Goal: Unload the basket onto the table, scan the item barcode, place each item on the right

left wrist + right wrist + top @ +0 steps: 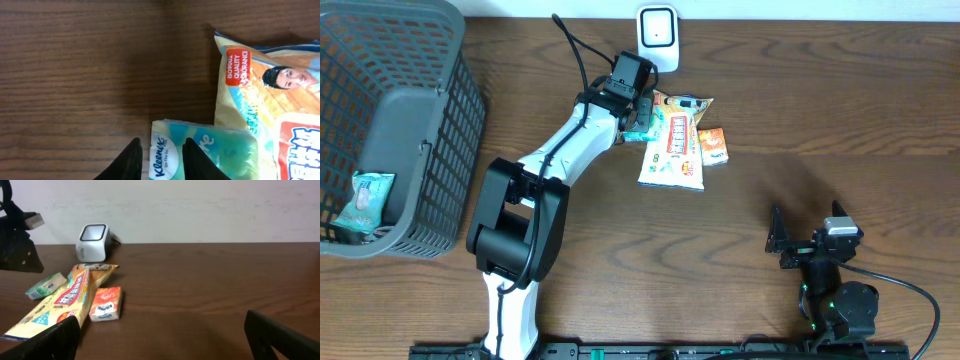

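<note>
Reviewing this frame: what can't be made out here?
- Barcodes: none shows on the Kleenex pack, snack bag or orange pack in any view; overhead they are too small.
- Grip of the left end effector: the left wrist view's bottom edge cuts off its fingers beside the Kleenex pack; overhead, the arm mostly covers it.
- Label of the packet in the basket: too small overhead.

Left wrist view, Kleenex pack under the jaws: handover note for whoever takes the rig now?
Left gripper: jaws narrow, over the end of the Kleenex pack; grip unclear.
Right gripper: open, empty, away from the items.
Pack lies on the table beside the snack bag and small orange pack, near the scanner. One packet sits in the basket.
Done: left arm is at the pack.
Left: secure it, lift, show its barcode to the scanner.
</note>
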